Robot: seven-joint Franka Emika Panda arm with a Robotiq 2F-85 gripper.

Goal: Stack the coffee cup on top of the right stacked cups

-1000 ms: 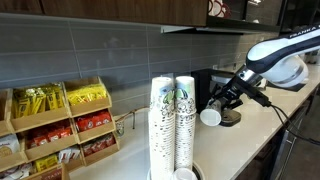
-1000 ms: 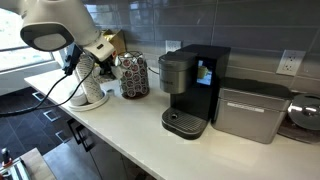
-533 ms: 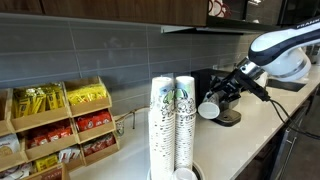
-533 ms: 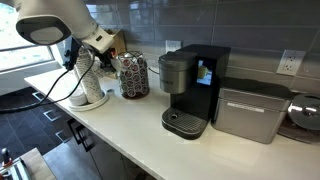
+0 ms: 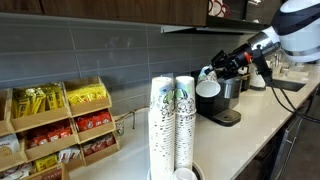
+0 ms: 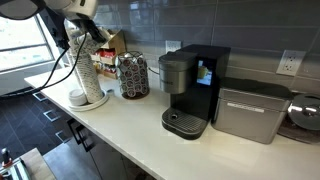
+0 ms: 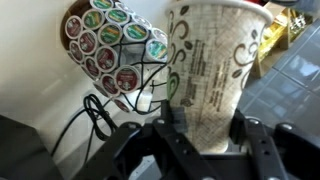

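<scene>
- Pincer [image 7: 205, 128] clamped on the coffee cup [image 7: 215, 65], with dark fingers [image 7: 168, 125] pressing its tapered paper wall, white with printed swirls.
- In an exterior view the coffee cup [image 5: 208, 88] hangs in the air to the right of the right stacked cups [image 5: 185, 125], near their top and not touching.
- That column is tall and ribbed with nested rims, and stands on the white bench [image 5: 250, 122]; the twin column [image 5: 163, 125] is just beside it on the left.
- The wire carousel [image 7: 143, 72] left of the cup holds round foil-lidded pods [image 7: 98, 42].

White paper cup [image 5: 208, 89] with green-brown swirl print, tilted, aloft in claw [image 7: 205, 140], beside top of tall upright nested stack [image 5: 185, 122]
</scene>
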